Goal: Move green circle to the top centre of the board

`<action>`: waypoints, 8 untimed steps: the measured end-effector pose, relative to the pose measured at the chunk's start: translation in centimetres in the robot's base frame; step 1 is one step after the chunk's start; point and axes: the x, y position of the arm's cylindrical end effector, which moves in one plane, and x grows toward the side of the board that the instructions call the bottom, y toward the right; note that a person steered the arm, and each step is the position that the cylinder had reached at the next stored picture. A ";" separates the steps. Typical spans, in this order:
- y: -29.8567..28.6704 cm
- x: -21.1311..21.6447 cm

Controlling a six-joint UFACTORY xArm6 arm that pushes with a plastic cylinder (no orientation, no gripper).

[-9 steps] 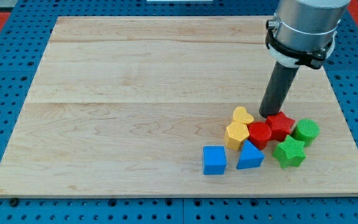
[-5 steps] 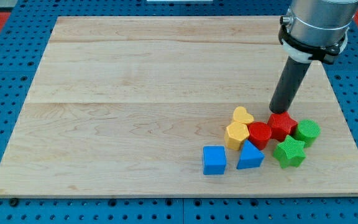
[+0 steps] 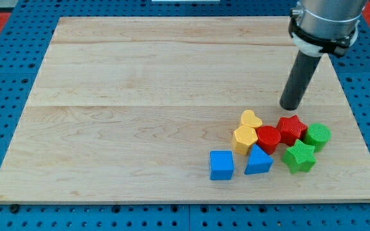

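My tip (image 3: 291, 108) rests on the wooden board (image 3: 140, 96) above the red star (image 3: 291, 128).

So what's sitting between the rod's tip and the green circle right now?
In the camera view, the red star lies between my tip and the green circle, touching the circle; my tip stands clear above it.

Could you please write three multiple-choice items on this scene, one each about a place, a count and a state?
1. Where is the green circle block?
A. the cluster's right end
B. the board's top centre
C. the view's left

2. How many blocks are red?
A. one
B. two
C. three

3. My tip is:
A. touching the blue cube
B. clear of every block
C. hidden

Answers: 1 A, it sits beside the red star block. 2 B, the star plus the red cylinder block. 3 B, bare wooden board shows between tip and blocks.
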 end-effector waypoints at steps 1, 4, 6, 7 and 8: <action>1.9 -0.7; 7.1 10.6; -1.2 6.2; -1.9 2.9; 0.3 0.0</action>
